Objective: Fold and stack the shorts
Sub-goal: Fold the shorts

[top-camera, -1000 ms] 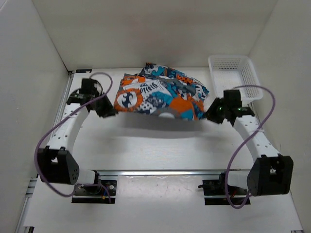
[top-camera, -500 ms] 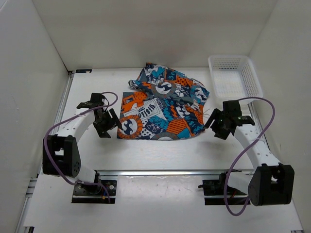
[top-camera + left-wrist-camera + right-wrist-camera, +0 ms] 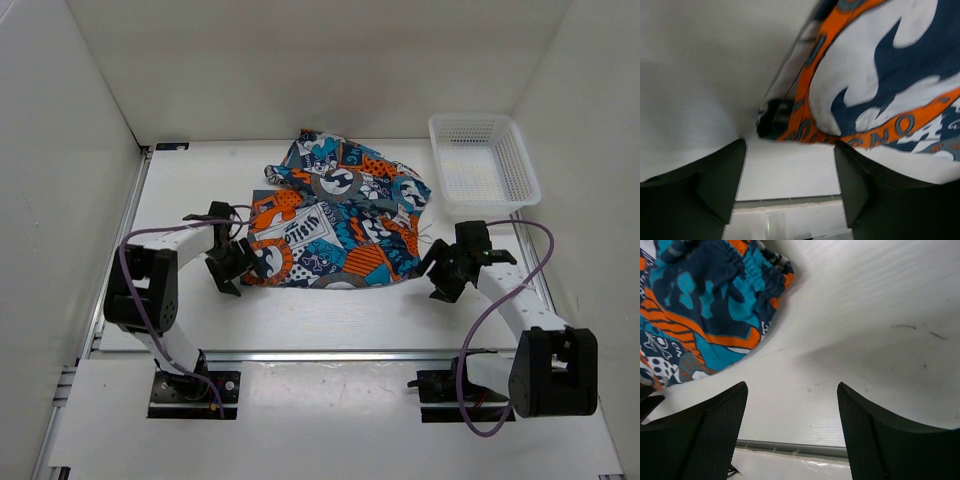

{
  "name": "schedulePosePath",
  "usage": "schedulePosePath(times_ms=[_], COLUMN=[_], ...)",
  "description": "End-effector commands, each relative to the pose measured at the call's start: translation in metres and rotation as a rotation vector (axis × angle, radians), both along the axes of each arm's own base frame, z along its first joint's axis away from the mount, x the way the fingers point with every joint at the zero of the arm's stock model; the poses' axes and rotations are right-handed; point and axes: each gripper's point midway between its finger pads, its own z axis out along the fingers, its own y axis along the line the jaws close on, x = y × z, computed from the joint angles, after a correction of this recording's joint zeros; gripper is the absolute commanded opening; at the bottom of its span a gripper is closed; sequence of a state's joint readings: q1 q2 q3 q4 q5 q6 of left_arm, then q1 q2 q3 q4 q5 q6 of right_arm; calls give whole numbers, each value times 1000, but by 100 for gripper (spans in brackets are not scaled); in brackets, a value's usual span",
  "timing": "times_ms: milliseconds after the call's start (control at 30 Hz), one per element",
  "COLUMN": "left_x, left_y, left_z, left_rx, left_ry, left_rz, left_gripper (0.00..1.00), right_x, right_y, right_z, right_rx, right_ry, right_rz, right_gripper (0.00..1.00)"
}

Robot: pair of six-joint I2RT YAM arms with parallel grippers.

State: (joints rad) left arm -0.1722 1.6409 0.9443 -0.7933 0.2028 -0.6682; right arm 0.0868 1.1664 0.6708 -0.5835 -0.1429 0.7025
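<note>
White walls close in a white bench (image 3: 330,320), and the shorts (image 3: 335,225) lie spread flat on it, from the middle back toward the far edge, with their far part rumpled. A basket (image 3: 483,165) sits in the far right corner, just apart from the cloth. The left arm (image 3: 165,240) reaches to the shorts' near left corner, and the left jaws stand wide with nothing between them. In the left wrist view that corner of the shorts (image 3: 880,90) lies on the bench just beyond the two dark fingers (image 3: 715,185), not touching them. The right arm (image 3: 510,300) ends beside the near right corner, and the right jaws are also wide and hold nothing. Its wrist view shows bare bench between the fingers (image 3: 705,435), with the gathered waistband (image 3: 760,275) off to the upper left.
</note>
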Motion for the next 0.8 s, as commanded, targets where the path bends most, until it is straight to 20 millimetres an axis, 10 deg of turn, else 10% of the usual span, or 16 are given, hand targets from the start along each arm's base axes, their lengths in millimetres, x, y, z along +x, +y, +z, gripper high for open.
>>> schedulePosePath(times_ms=[0, 167, 367, 533, 633, 767], left_x=[32, 45, 48, 59, 74, 104], left_y=[-5, -19, -18, -25, -29, -34], left_z=[2, -11, -2, 14, 40, 124], left_rx=[7, -7, -3, -40, -54, -90], left_ry=[-75, -53, -88, -135, -192, -346], left_rz=[11, -34, -43, -57, -81, -137], left_gripper=[78, 10, 10, 10, 10, 10], right_x=[15, 31, 69, 96, 121, 163], right_y=[17, 19, 18, 22, 20, 6], right_z=[2, -11, -27, -36, -15, 83], right_rx=[123, 122, 125, 149, 126, 33], right_ry=[-40, -7, -11, -21, -73, -283], right_rz=[-5, -11, -46, -70, -63, -43], right_gripper=[77, 73, 60, 30, 1, 0])
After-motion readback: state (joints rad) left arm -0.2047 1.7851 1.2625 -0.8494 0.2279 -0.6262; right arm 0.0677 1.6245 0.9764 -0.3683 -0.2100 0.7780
